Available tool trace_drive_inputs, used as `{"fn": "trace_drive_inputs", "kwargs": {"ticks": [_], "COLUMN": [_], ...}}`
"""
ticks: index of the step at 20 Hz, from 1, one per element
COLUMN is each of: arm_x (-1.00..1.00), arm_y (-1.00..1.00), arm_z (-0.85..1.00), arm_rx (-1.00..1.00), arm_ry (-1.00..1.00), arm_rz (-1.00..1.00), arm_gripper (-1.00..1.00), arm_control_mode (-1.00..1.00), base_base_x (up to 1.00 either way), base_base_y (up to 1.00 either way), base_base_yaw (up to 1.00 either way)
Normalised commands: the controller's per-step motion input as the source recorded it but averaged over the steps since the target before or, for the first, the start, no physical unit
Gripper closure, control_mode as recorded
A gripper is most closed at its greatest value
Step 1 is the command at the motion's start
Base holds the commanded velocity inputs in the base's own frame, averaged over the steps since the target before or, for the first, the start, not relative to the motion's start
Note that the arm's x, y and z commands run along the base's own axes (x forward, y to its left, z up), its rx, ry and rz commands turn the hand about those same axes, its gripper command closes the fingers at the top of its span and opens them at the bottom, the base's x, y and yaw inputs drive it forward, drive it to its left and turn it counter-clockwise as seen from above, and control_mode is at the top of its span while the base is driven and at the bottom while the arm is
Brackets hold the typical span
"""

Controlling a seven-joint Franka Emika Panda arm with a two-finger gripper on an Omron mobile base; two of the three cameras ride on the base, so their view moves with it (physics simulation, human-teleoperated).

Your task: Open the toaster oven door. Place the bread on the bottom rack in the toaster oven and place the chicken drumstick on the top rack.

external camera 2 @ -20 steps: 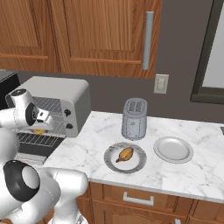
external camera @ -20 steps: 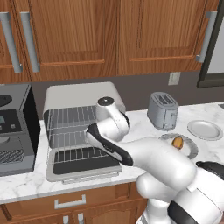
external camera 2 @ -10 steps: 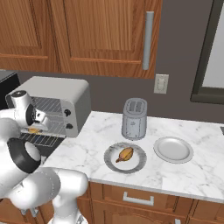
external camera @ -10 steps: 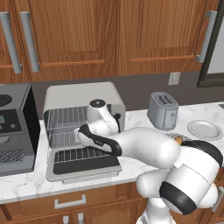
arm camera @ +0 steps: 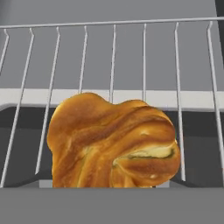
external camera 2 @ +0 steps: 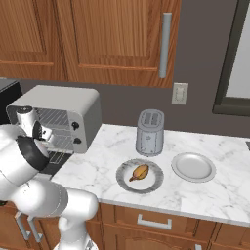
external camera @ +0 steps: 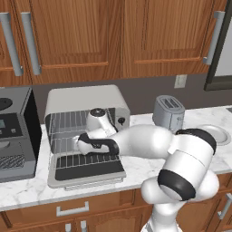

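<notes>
Bread (arm camera: 111, 142) is seen close up in the hand view, golden-brown and twisted, lying over a silver wire rack (arm camera: 113, 57) with the grey oven wall behind it. Which of the two racks this is cannot be told. The fingertips are hidden behind the bread, so whether the bread is pinched or merely lying before the gripper cannot be told.

The white arm is bent low across the counter from the right, and its hand (external camera: 93, 144) is reached into the mouth of the toaster oven (external camera: 84, 97). The toaster oven door (external camera: 86, 174) is folded down flat toward the near edge, dark glass facing up. Wire racks are visible inside the cavity. In the right base view the wrist (external camera 2: 41, 134) is seen at the oven front, beside the two black knobs.

The chicken drumstick (external camera 2: 140, 172) is lying on a grey plate (external camera 2: 128, 183) on the white marble counter (external camera 2: 219, 193), well apart from the oven. A second plate (external camera 2: 193, 167) is set to its right. A small silver toaster (external camera 2: 150, 132) is standing just beyond both plates. A dark coffee machine (external camera: 16, 133) is placed left of the oven. Wooden cabinets (external camera: 113, 36) with grey bar handles are hung above, and a wall outlet (external camera 2: 179, 93) is set on the dark backsplash.
</notes>
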Motion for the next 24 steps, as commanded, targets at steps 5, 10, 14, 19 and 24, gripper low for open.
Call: {"fn": "trace_drive_inputs", "kwargs": {"ticks": [5,10,14,19,24], "arm_x": [0.14,0.07,-0.01,-0.07,-0.01], "arm_y": [0.16,0.13,0.06,0.04,0.0], "arm_z": [-0.25,-0.22,-0.18,-0.13,0.03], "arm_rx": [0.0,0.0,0.0,0.0,0.0], "arm_ry": [0.0,0.0,0.0,0.0,-0.05], "arm_rz": [0.0,0.0,0.0,0.0,0.0], "arm_gripper": [1.0,1.0,1.0,-1.0,-1.0], "arm_control_mode": [-1.0,-1.0,-1.0,-1.0,-1.0], "base_base_x": [0.0,0.0,0.0,0.0,0.0], "base_base_y": [0.0,0.0,0.0,0.0,0.0], "base_base_yaw": [0.0,0.0,0.0,0.0,0.0]}}
